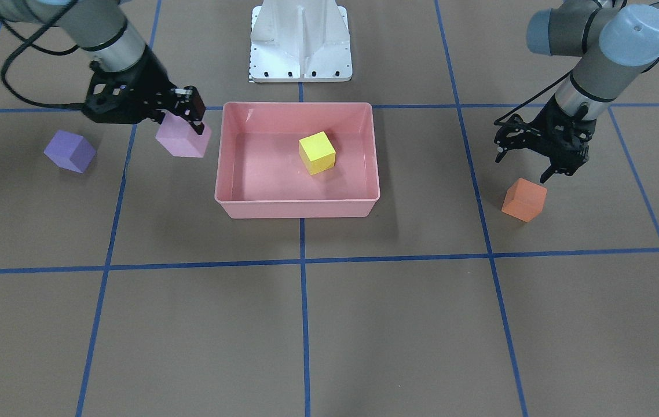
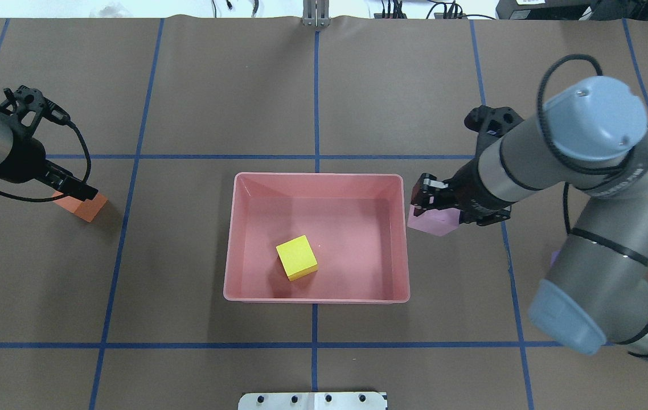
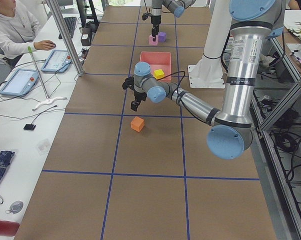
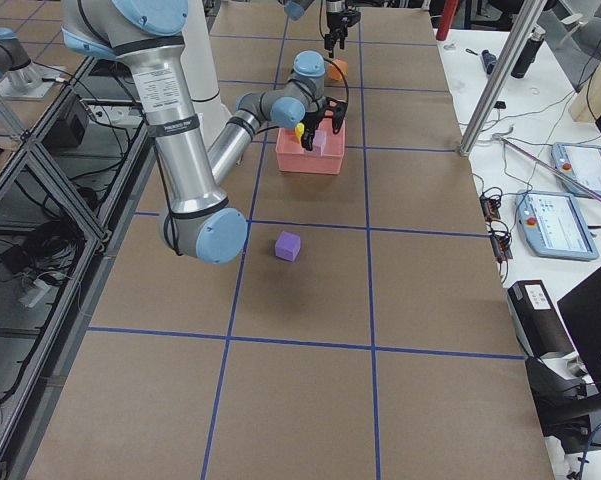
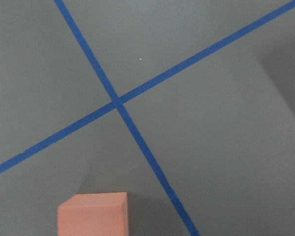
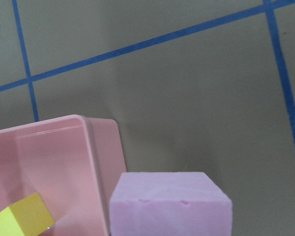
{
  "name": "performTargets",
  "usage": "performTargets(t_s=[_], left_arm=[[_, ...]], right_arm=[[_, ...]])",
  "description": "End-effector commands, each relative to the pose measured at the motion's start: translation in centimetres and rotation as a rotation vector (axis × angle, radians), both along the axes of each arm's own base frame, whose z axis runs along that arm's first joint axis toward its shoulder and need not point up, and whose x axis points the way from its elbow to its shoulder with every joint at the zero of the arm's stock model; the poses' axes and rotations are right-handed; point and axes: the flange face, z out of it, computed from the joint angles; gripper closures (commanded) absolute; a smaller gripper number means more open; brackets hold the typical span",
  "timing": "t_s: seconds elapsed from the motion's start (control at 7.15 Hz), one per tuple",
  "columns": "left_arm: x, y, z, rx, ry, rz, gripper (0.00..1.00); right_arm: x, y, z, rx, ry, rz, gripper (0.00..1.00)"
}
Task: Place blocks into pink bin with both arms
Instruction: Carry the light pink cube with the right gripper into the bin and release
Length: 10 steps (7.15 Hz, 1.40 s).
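Observation:
The pink bin (image 1: 297, 209) stands mid-table with the yellow cube (image 1: 317, 152) inside it. My right gripper (image 1: 187, 123) is shut on the light pink cube (image 1: 182, 140) and holds it just outside the bin's wall on my right side; it also shows in the overhead view (image 2: 435, 222) and the right wrist view (image 6: 169, 204). My left gripper (image 1: 523, 168) is open and hangs just above the orange cube (image 1: 524, 199), apart from it. The purple cube (image 1: 70, 150) lies on the table beyond the right gripper.
The white pedestal base (image 1: 300, 43) stands behind the bin. Blue tape lines cross the brown table. In the overhead view my right arm (image 2: 586, 171) hides most of the purple cube. Operators' desks with tablets (image 3: 25, 80) run along the table's side opposite the pedestal.

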Motion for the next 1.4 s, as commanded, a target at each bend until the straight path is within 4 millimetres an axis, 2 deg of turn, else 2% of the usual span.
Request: performTargets(t_s=[0.0,0.14,0.28,0.56,0.84,1.12,1.26], left_arm=[[-0.3,-1.1,2.0,0.014,-0.022,0.012,0.00],[-0.4,-1.7,3.2,0.037,-0.012,0.010,0.00],[-0.5,-2.3,4.7,0.052,0.004,0.007,0.00],[-0.4,-2.4,5.7,0.058,0.012,0.006,0.00],[-0.3,-2.2,7.4,0.034,-0.011,0.002,0.00],[0.0,-2.7,9.2,0.030,-0.015,-0.065,0.00],[0.7,-2.8,9.7,0.012,0.008,-0.102,0.00]], right_arm=[[-8.0,1.8,-5.3,-0.026,0.081,0.049,1.00],[-10.3,1.9,-6.2,-0.049,0.090,0.072,0.55],[-11.5,2.7,-6.1,-0.022,0.109,0.097,0.02],[-11.0,2.5,-6.2,-0.014,0.107,0.100,0.01],[-8.5,0.6,-5.1,0.030,0.118,0.096,0.01],[-5.2,-0.1,-4.4,0.067,0.108,0.077,0.01],[-4.8,-0.4,-4.2,0.057,0.104,0.072,0.01]])
